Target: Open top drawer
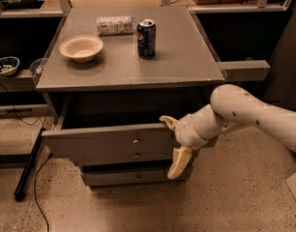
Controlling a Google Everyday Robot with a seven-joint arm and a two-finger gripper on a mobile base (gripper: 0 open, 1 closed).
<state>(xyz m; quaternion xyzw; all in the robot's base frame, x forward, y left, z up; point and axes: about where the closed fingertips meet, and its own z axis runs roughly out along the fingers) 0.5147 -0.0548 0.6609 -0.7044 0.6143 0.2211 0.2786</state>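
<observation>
One top drawer (99, 146) stood pulled out beneath the table (186, 66), its knob (135, 141) at centre. At its right end the hand (170, 147) was spread apart, one finger at the drawer's upper edge, one pointing down. A bowl (81, 48) and can (146, 31) sat on top.

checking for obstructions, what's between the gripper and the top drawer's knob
Only bare grey drawer front, as the camera view shows. The gripper is at the image-right end of the top drawer, beside its knob but apart from it.
</observation>
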